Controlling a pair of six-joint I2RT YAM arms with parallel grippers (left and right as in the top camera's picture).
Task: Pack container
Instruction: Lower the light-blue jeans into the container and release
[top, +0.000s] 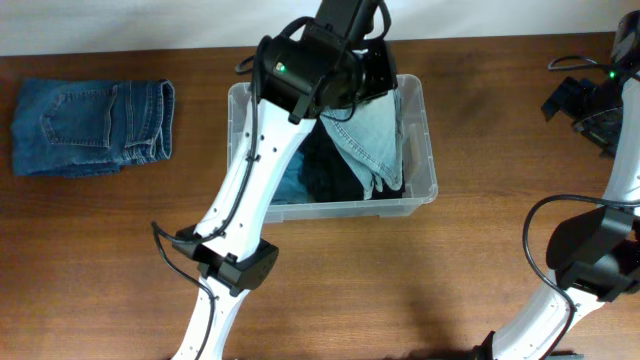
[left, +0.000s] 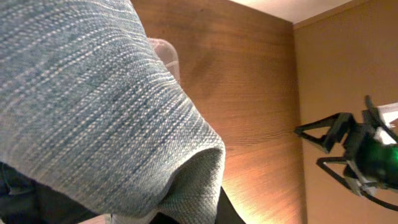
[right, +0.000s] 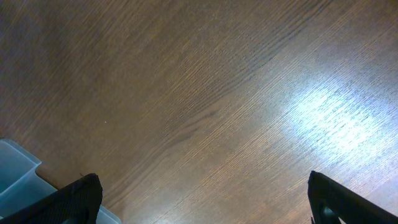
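At the middle of the desk (top: 450, 285) sits the container (top: 345, 210), with dark clothes (top: 325, 172) already inside. Level with it, well off to the left, lie folded jeans (top: 90, 125), not yet packed. Over the container's far right part the left gripper (top: 372, 80) is clenched on a pale denim garment (top: 375, 140), which hangs down into the bin close to the right wall. The step in hand looks like lowering this piece in. To do it well, bring the gripper down and toward the middle before letting go, so the cloth settles flat on the pile and nothing trails over the rim. At the far right, the right gripper (right: 205, 208) is released, holding nothing, above the desk and apart from the container.
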